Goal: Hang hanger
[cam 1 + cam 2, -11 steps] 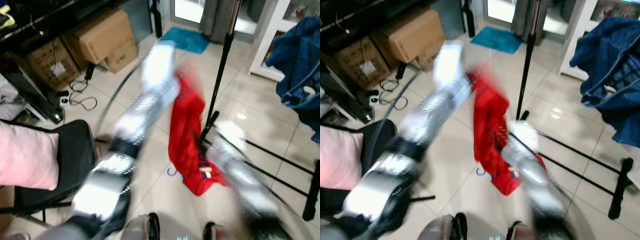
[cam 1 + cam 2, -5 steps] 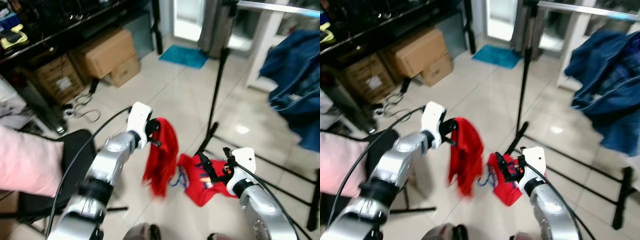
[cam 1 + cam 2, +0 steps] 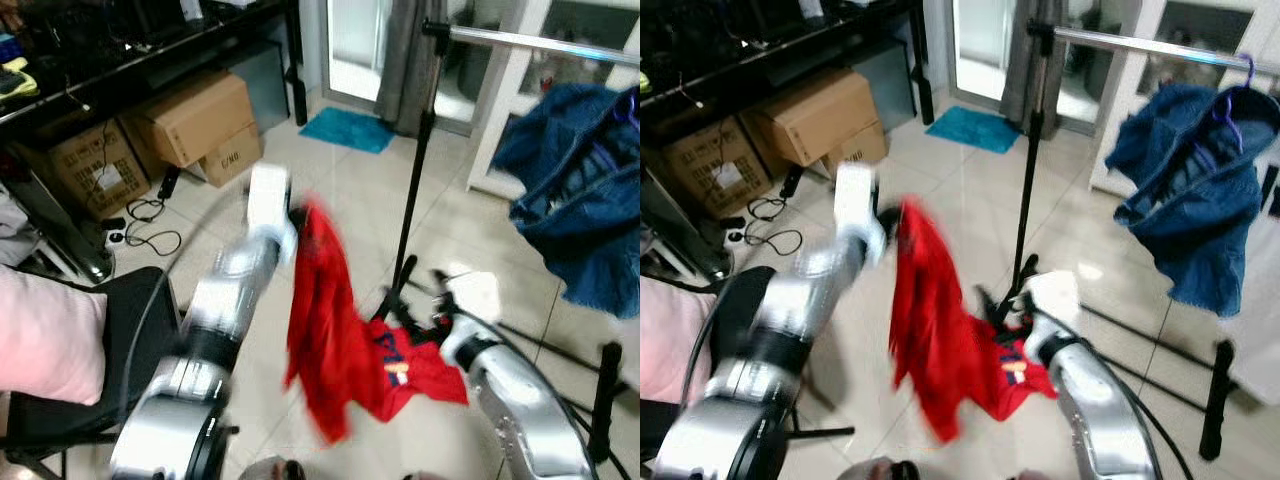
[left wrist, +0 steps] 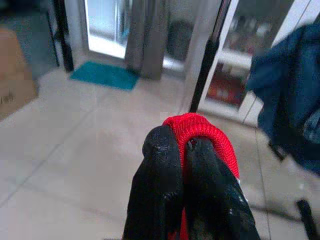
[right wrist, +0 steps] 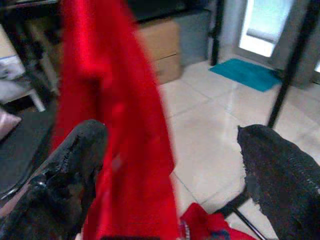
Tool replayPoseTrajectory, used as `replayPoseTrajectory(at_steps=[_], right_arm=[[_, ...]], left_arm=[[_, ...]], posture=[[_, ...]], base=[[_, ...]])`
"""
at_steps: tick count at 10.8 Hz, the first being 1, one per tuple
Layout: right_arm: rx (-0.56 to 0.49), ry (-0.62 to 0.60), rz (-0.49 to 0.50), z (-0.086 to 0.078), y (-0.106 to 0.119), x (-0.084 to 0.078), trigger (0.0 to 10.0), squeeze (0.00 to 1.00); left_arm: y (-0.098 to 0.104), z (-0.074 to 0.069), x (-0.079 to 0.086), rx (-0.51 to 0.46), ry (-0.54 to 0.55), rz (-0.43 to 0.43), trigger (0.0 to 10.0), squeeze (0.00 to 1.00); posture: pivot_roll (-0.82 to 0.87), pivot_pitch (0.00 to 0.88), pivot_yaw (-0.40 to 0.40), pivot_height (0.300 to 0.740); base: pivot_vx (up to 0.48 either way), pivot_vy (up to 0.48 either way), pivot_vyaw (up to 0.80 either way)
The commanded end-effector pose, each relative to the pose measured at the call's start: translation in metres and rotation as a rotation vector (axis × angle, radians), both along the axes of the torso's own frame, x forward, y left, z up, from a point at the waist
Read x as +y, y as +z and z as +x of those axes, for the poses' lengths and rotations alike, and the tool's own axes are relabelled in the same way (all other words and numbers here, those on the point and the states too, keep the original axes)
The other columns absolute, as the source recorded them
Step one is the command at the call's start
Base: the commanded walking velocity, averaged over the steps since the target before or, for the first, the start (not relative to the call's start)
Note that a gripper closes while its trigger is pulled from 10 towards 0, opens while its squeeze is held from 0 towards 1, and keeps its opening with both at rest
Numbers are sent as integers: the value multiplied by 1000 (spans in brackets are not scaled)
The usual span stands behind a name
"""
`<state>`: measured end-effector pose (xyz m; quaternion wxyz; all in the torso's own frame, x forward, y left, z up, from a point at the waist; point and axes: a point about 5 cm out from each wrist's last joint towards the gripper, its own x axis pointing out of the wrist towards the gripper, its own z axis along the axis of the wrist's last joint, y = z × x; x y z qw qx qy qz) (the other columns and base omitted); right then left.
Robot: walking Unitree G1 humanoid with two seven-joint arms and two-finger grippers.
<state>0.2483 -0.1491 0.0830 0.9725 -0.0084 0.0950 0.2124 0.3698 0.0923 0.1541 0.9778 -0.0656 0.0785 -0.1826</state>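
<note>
Now, starting at the left, the left pincer (image 3: 292, 222) has moved across since half a second ago, at about the same height. It is pinched tight on the top fold of the red garment (image 3: 322, 320), the two black fingers (image 4: 160, 165) pressed together around the cloth. The garment has unfurled and hangs much longer, its lower part trailing toward the floor (image 3: 350, 180). Whether a hanger sits inside it I cannot tell.

Further right, the right pincer (image 5: 175, 165) is spread wide with nothing between its fingers, close by the garment's lower part.

Behind them the rack's black pole (image 3: 412, 190) carries the silver rail (image 3: 1140, 45), now in fuller view, with a blue denim jacket (image 3: 1185, 190) hanging toward its right end. Judging by this, the hanging itself is not yet done.
</note>
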Motion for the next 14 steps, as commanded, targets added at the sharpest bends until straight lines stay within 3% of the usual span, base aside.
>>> replayPoseTrajectory(at_steps=[1, 3, 5, 6, 9, 10, 11, 14], right_arm=[[8, 40, 3, -3, 1, 0, 10000, 1000], [4, 309, -20, -6, 17, 10, 10000, 1000], [23, 166, -66, 28, 15, 17, 10000, 1000], [37, 180, -58, 40, 15, 35, 10000, 1000], [79, 237, -100, 61, 14, 70, 10000, 1000], [85, 238, -110, 66, 12, 75, 10000, 1000], [108, 217, -185, 71, 6, 76, 10000, 1000], [151, 33, -259, 83, -1, 67, 10000, 1000]], left_arm=[[1, 2, 2, 8, 21, -3, 0, 0], [23, 12, -20, 1, -4, -45, 0, 0], [55, 18, -51, -46, -91, -105, 0, 0], [62, 19, -62, -54, -115, -95, 0, 0], [80, 27, -70, -70, -83, -111, 0, 0], [89, 30, -71, -83, -68, -134, 0, 0], [101, 33, -72, -89, -39, -170, 0, 0], [123, 32, -85, -126, -63, -219, 0, 0]], posture=[[-92, 0, 78, 740], [-85, 0, 76, 740], [-75, 0, 87, 740], [-69, 3, 98, 740], [-56, 60, 125, 740], [-51, 71, 131, 740], [-47, 82, 136, 740], [-34, 117, 134, 740]], base=[[0, 0, 0], [0, 0, 0], [0, 0, 0], [0, 0, 0], [0, 0, 0], [0, 0, 0], [0, 0, 0], [0, 0, 0]])
